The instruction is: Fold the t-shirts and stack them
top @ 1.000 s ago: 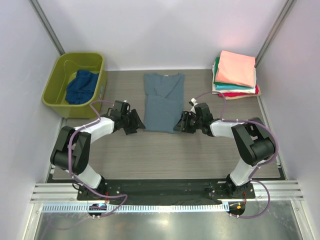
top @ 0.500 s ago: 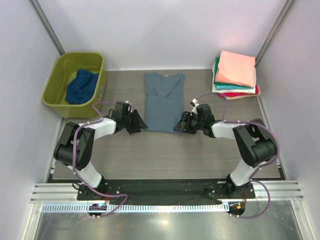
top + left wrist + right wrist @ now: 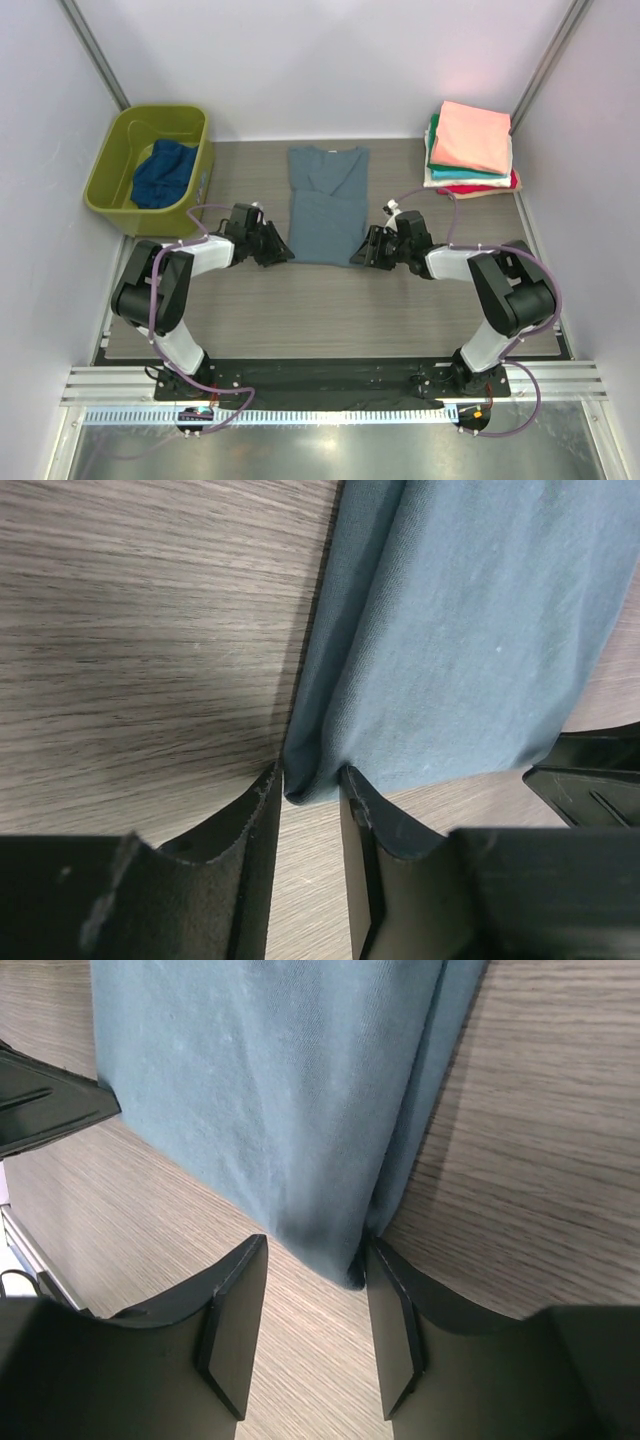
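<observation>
The long, folded, dusty grey-blue cloth t-shirt [image 3: 328,205] lies flat in the middle of the brown wood surface [image 3: 330,310]. The step now is folding it in half. Both arms are down low at its near end, at 6 o'clock.

The left gripper [image 3: 312,815] has the near left corner between its fingers. They touch the cloth on both sides, but I cannot tell if they are squeezing. The right gripper [image 3: 315,1330] has its fingers apart around the near right corner.

Next, I think both must pinch tight, lift together and carry the end toward 12 o'clock.

Only the wrist views show the corners between the fingers. Only the top view shows the pile of folded shirts [image 3: 470,135] at 2 o'clock, and the dark blue shirt [image 3: 163,172] in the olive-green plastic tub [image 3: 100,180] at 10 o'clock.
</observation>
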Robot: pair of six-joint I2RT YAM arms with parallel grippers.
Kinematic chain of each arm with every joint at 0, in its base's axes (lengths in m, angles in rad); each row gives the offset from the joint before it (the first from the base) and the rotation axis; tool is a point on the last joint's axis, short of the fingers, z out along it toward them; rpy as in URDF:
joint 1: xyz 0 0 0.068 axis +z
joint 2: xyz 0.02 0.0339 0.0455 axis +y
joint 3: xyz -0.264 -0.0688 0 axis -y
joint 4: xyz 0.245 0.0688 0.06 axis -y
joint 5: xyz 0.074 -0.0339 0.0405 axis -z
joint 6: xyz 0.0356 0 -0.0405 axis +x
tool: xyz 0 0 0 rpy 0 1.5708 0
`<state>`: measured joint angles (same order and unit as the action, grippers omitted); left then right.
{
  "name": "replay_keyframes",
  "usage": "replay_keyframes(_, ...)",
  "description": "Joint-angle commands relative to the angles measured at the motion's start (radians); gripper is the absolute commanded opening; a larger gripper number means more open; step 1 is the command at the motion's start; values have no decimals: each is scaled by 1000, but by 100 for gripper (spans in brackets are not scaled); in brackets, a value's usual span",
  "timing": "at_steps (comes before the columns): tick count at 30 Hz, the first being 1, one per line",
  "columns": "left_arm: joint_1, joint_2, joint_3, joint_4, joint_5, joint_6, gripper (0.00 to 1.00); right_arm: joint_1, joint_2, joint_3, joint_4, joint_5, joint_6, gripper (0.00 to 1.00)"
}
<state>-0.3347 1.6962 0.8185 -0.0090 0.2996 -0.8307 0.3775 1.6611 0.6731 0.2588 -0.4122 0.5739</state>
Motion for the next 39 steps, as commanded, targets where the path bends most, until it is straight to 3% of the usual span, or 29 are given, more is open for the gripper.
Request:
replay_keyframes(1, -6, 23, -1, 4, 1, 7, 31, -6, 0, -50, -182, 79, -48, 52)
replay_keyframes(6, -4, 20, -1, 4, 3, 8, 30, -6, -52, -69, -202, 95, -48, 63)
replay_keyframes(16, -7, 30, 2, 4, 6, 10, 26, -6, 0, -76, -144, 67, -23, 60)
replay_keyframes(22, -7, 30, 1, 4, 7, 8, 20, -8, 58, -78, -93, 38, -6, 49)
replay_keyframes(26, -6, 33, 2, 6, 7, 8, 18, -6, 54, -78, -101, 38, -9, 32)
replay_keyframes(33, -7, 31, 7, 4, 9, 2, 3, -6, 25, -84, -125, 41, -17, 5)
replay_keyframes(39, -23, -36, -4, -25, -8, 4, 0, -6, -50, -93, -168, 46, -20, 1)
